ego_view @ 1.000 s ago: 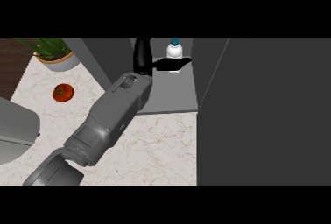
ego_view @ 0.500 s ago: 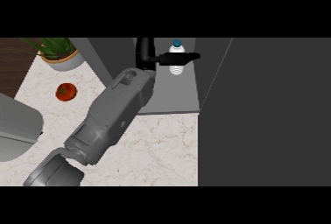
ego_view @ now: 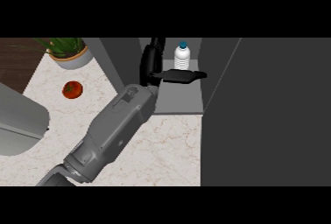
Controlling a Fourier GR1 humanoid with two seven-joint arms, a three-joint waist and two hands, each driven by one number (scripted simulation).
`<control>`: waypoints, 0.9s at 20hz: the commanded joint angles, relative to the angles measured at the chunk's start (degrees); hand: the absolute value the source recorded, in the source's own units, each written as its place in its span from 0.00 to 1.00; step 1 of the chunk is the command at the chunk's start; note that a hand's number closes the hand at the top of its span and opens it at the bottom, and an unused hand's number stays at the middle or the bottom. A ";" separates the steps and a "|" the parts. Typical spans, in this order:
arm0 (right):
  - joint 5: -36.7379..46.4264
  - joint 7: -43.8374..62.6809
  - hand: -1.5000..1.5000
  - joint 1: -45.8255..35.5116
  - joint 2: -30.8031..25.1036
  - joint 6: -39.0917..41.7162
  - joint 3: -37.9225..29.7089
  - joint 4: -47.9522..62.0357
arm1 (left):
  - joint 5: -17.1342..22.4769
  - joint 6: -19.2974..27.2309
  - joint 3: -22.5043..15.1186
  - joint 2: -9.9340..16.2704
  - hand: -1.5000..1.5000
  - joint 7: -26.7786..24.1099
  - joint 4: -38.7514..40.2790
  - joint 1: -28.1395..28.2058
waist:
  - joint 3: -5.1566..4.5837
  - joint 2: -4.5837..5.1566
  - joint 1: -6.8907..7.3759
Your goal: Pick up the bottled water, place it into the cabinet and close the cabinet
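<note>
The bottled water (ego_view: 182, 56), clear with a blue cap, stands upright at the back of the open cabinet's grey shelf (ego_view: 177, 99). My left hand (ego_view: 153, 59) is inside the cabinet just left of the bottle. It is open, with its fingers straight and pointing to the back. Its thumb (ego_view: 184, 75) stretches to the right across the front of the bottle's base, hiding the bottom of the bottle. I cannot tell whether the thumb touches the bottle. The grey forearm (ego_view: 119, 122) runs in from the lower left.
A wide dark cabinet panel (ego_view: 271, 109) fills the right side. On the marble counter (ego_view: 161, 148) lie a red tomato (ego_view: 72, 89) and a potted plant (ego_view: 68, 54) at the upper left. A large grey rounded object (ego_view: 19, 118) sits at the left edge.
The hand had its fingers and thumb round the bottle; now they are spread and the bottle stands on the shelf. The arm has drawn back a little in the cabinet.
</note>
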 commanded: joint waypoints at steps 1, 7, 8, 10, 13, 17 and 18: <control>-5.28 5.06 0.00 0.21 -1.73 -2.59 -1.94 -7.68 | 1.37 1.65 -5.58 -0.01 0.00 2.12 -10.28 6.43 | -0.01 -0.07 0.66; -1.57 4.83 0.00 1.10 0.29 -2.17 0.57 -8.03 | -0.90 3.57 -9.04 2.24 0.00 4.99 -25.40 17.47 | 0.01 -0.09 1.28; -0.65 4.62 0.00 0.79 1.23 -2.83 1.44 -8.11 | -1.39 5.51 -10.63 1.39 0.00 7.33 -29.07 17.50 | 0.02 -0.21 1.39; 0.41 4.58 0.00 0.06 1.66 -3.47 1.85 -8.01 | -2.03 3.91 -12.58 4.56 0.00 6.24 -34.67 24.59 | 0.00 -0.23 1.66; 0.19 7.82 0.00 -1.10 2.15 -5.86 4.09 -10.09 | -3.36 8.35 -13.94 3.78 0.00 9.74 -41.29 25.93 | 0.00 0.03 1.26; 0.72 6.01 0.00 -1.18 -0.10 -2.63 3.50 -8.63 | -3.97 7.03 -18.17 8.35 0.00 9.28 -51.86 37.82 | 0.01 -0.14 1.46; -2.49 10.76 0.00 -2.76 -2.26 -5.29 4.07 -11.09 | -4.31 6.13 -18.98 8.29 0.00 8.73 -51.12 38.44 | -0.04 0.18 1.69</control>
